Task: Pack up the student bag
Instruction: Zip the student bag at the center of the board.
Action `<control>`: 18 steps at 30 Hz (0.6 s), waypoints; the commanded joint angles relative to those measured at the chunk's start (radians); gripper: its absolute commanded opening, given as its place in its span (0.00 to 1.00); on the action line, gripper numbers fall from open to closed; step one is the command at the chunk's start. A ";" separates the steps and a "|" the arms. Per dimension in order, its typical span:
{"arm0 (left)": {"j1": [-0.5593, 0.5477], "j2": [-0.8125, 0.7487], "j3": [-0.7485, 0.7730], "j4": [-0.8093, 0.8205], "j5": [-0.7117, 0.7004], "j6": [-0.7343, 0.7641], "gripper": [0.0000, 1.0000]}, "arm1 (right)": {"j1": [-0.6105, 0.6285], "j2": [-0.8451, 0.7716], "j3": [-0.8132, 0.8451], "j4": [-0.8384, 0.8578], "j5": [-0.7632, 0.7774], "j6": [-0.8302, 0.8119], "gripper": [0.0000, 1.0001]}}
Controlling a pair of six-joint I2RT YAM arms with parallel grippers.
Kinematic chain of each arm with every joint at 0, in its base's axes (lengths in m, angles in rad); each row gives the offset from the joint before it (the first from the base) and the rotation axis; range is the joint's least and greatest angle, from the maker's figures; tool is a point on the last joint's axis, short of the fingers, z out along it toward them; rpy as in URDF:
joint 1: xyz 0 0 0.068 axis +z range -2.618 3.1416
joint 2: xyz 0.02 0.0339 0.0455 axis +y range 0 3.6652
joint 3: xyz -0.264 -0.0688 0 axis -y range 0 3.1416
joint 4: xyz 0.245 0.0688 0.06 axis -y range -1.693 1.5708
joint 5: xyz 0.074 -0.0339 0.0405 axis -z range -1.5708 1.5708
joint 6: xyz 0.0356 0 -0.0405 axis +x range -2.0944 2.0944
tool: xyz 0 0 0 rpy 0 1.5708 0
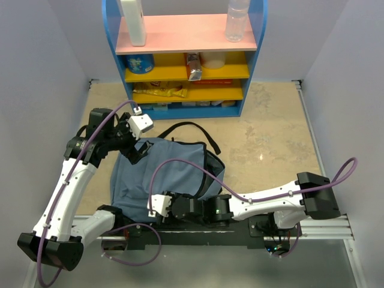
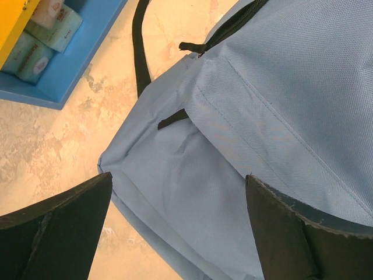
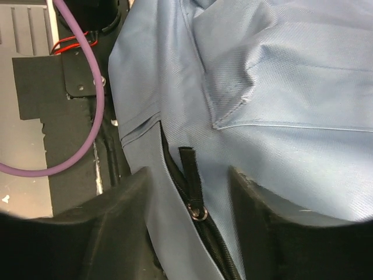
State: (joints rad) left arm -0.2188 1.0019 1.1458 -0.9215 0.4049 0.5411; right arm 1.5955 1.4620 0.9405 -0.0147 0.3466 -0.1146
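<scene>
1. Two pincers hang over the bag (image 1: 174, 167), which lies flat on the table (image 1: 270, 138) beneath both. Its near edge is against the arm bases.
2. The left pincer (image 2: 179, 178) has its jaws spread as wide as they go and holds nothing. It hovers above one corner of the bag, with blue cloth below and between its fingers. I judge it is stationed there to pin or lift the cloth, so the soft bag does not drag when the zip is worked.
3. The right pincer (image 3: 189, 172) has its jaws partly apart and grips nothing. A black zip pull (image 3: 187, 166) lies directly between its fingers and seems to touch neither. That lineup suggests a pinch on the pull to open the bag.
4. The bag is slate-blue woven cloth, limp and creased, with a stitched pocket panel below the right pincer. A black zip (image 2: 233, 23) runs just beyond the left pincer, and a black strap (image 1: 192, 125) loops out farther on toward the shelf (image 1: 186, 42). The zip looks shut where visible, so packing seems not yet begun.
</scene>
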 commanded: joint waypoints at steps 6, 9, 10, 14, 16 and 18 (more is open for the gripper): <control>0.009 0.000 0.003 0.018 0.026 0.014 1.00 | -0.008 0.055 0.050 0.050 -0.017 0.013 0.39; 0.012 -0.003 -0.001 0.019 0.029 0.014 1.00 | -0.008 0.066 0.060 0.053 0.002 0.021 0.36; 0.012 -0.002 -0.003 0.021 0.031 0.011 1.00 | -0.008 0.070 0.066 0.055 0.023 0.024 0.35; 0.012 -0.002 -0.008 0.021 0.038 0.008 1.00 | -0.008 0.092 0.087 0.061 0.070 0.039 0.23; 0.012 -0.005 -0.011 0.021 0.041 0.008 1.00 | -0.008 0.116 0.104 0.061 0.098 0.050 0.19; 0.012 -0.006 -0.014 0.019 0.043 0.008 1.00 | -0.005 0.133 0.116 0.058 0.129 0.069 0.13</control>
State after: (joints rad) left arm -0.2161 1.0019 1.1458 -0.9218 0.4164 0.5430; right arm 1.5921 1.5661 0.9947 0.0002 0.3851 -0.0837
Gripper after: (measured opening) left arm 0.997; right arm 0.183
